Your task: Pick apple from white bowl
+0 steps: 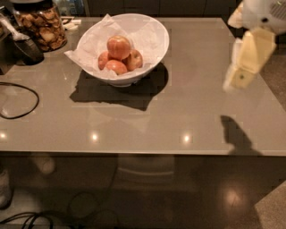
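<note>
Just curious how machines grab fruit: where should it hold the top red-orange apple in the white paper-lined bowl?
Probably across the round red-orange apple's widest middle, coming straight down. It sits highest on the smaller red apples, sides exposed, while the wide white bowl's rim blocks sideways approaches. The cream gripper hangs over the table's right side.

Robot's arm (263, 11) is showing as a white rounded housing with one small dark spot. The gripper (245, 62) is hanging under it at upper right, looking cream-yellow, blocky, tapering downward.
</note>
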Available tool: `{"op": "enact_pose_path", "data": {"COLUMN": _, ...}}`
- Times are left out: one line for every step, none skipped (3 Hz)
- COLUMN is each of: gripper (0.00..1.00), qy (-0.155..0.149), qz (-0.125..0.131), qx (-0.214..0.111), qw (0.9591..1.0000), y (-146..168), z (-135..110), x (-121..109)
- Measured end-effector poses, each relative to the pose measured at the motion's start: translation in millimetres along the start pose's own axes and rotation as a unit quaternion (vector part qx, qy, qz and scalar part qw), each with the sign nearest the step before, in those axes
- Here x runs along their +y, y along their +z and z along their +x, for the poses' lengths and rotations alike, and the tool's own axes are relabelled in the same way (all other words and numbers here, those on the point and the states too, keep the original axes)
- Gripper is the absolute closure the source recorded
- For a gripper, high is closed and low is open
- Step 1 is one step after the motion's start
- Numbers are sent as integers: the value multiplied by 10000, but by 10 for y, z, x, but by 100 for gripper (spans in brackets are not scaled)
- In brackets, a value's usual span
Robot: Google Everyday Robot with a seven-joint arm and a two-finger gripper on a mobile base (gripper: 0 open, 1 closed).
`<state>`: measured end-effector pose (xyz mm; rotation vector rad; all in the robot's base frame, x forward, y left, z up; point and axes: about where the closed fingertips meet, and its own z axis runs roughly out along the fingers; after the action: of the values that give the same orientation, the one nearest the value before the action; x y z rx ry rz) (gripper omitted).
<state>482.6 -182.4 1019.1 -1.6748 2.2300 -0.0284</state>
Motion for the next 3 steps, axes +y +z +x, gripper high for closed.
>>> {"op": "enact_pose_path", "data": {"gripper": 0, "qy": -81, "qz": 152, "qx": -148, "qw": 9997, "y": -54, "z": -458, "x": -384}}
{"op": "enact_pose_path", "data": {"gripper": 0, "qy": -185, "qz": 370, "qx": -386, "qw": 9984, "y": -141, "z": -672, "x": -494}}
{"op": "enact_pose_path", "data": {"gripper": 0, "qy": -76, "qz": 439, "qx": -401, "qw": 9982, "y": -51, "z": -748, "x": -568}}
